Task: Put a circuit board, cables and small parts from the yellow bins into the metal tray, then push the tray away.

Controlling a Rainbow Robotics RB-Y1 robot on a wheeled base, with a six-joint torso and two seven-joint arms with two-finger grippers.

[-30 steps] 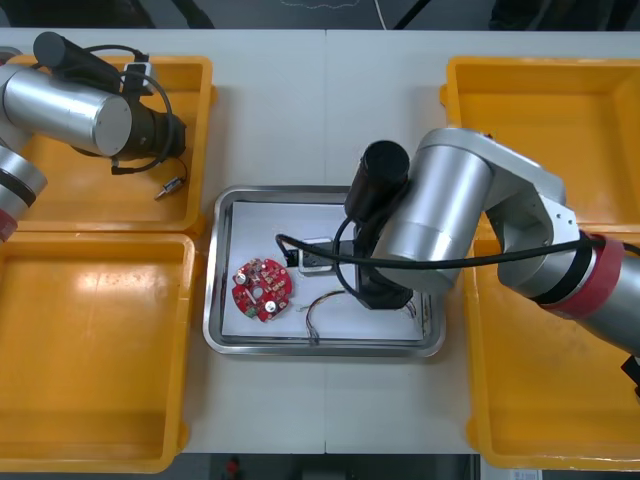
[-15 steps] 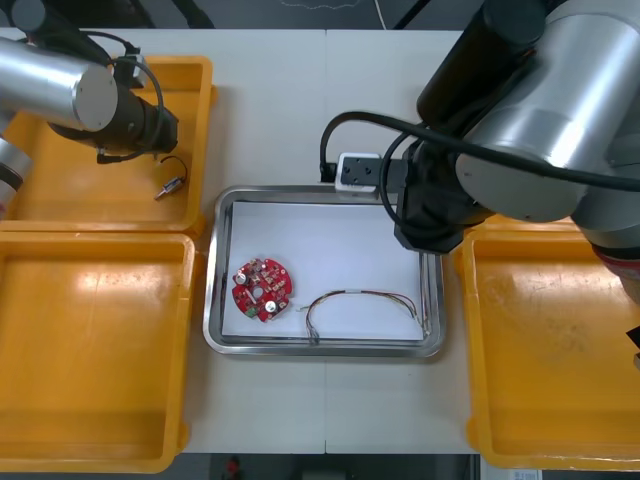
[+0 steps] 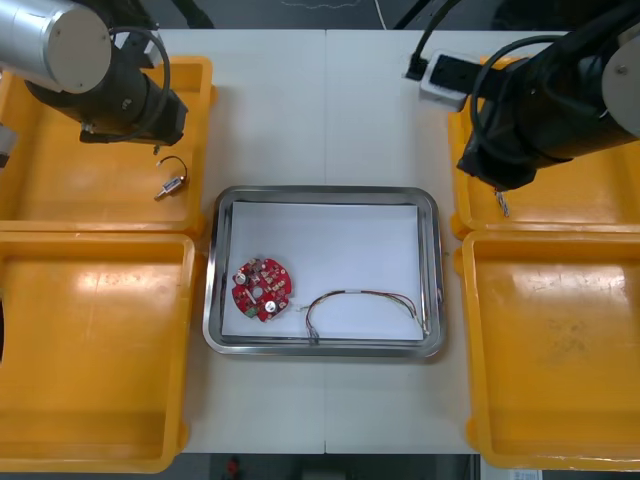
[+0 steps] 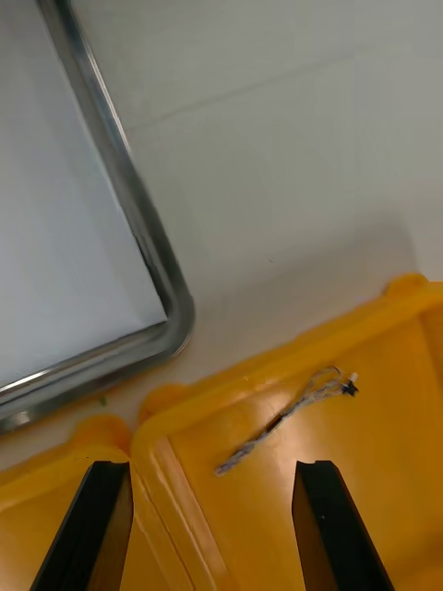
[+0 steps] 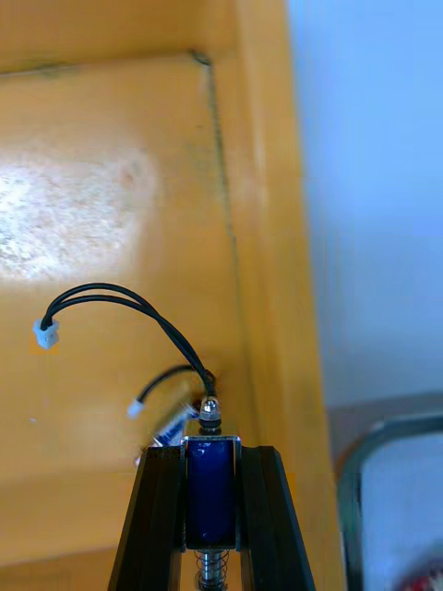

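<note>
Red-yellow cable (image 3: 360, 297) delivered to metal tray (image 3: 325, 192); right gripper (image 4: 210, 471) withdrawn, fingers spread over twisted cable (image 4: 281, 420); left gripper (image 5: 210, 457) clenches small metal part (image 5: 210, 489).

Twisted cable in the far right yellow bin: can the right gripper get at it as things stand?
Probably yes: the right gripper is open over that yellow bin, and the twisted cable lies loose just ahead of its fingers, with nothing between them.
</note>
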